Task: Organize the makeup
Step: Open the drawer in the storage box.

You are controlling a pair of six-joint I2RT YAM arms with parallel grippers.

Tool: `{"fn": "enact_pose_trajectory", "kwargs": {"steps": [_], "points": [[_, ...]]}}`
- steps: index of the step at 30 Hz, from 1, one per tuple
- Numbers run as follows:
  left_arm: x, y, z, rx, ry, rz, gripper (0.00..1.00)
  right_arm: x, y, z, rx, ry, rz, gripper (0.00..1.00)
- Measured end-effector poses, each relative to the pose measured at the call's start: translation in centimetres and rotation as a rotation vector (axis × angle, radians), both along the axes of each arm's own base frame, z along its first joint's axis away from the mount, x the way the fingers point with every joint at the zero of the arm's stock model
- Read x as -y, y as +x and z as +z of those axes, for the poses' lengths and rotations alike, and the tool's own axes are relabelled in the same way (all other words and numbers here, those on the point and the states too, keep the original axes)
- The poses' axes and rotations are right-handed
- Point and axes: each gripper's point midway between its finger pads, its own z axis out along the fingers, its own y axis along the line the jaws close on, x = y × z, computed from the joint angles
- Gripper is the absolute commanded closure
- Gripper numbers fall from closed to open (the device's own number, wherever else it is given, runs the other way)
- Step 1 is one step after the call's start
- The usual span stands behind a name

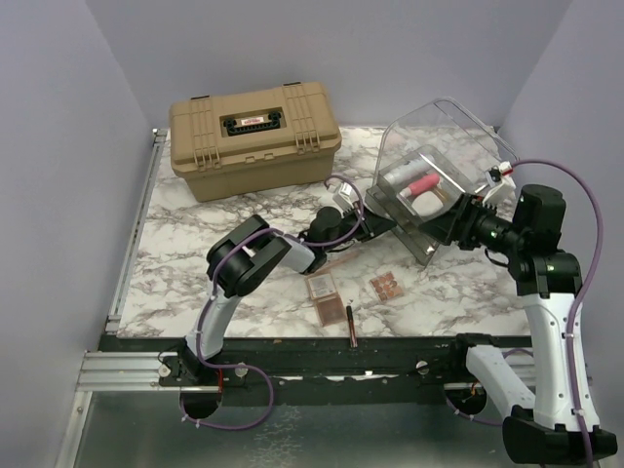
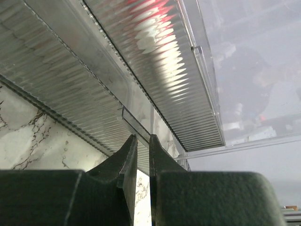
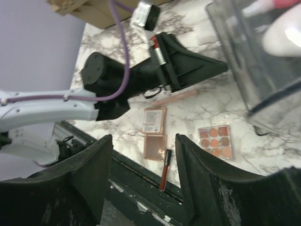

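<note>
The clear bin (image 1: 441, 132) stands tilted at the right; a pink tube (image 1: 421, 185) and a white tube (image 3: 282, 37) lie inside it. My left gripper (image 2: 142, 137) is shut on a thin clear lip of the bin (image 2: 155, 70), at the bin's lower left corner (image 1: 375, 222). My right gripper (image 3: 143, 141) is open beside the bin's right side (image 1: 450, 229), with nothing between its fingers. On the marble lie a labelled palette (image 3: 154, 120), a brown palette (image 3: 155, 147), a multi-colour eyeshadow palette (image 3: 215, 140), a red and black pencil (image 3: 164, 168) and a peach pencil (image 3: 176, 97).
A large tan hard case (image 1: 253, 136) sits closed at the back left. The palettes (image 1: 330, 312) and the red pencil (image 1: 351, 325) lie close to the table's front edge, by the black rail. Purple walls close in both sides.
</note>
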Motion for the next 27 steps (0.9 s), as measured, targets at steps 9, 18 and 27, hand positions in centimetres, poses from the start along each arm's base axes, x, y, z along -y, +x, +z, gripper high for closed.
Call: {"fn": "enact_pose_trajectory", "kwargs": {"steps": [9, 18, 27], "points": [[-1.3, -0.9, -0.1, -0.003, 0.018, -0.019, 1.00, 2.9, 3.0, -1.5, -0.012, -0.085, -0.195, 0.39], [-2.4, -1.8, -0.3, -0.008, 0.036, -0.034, 1.00, 4.2, 4.1, -2.6, -0.041, -0.101, -0.284, 0.39], [-3.2, -1.8, -0.4, -0.002, 0.044, -0.051, 1.00, 5.0, 4.8, -2.8, -0.042, -0.112, -0.337, 0.39]]}}
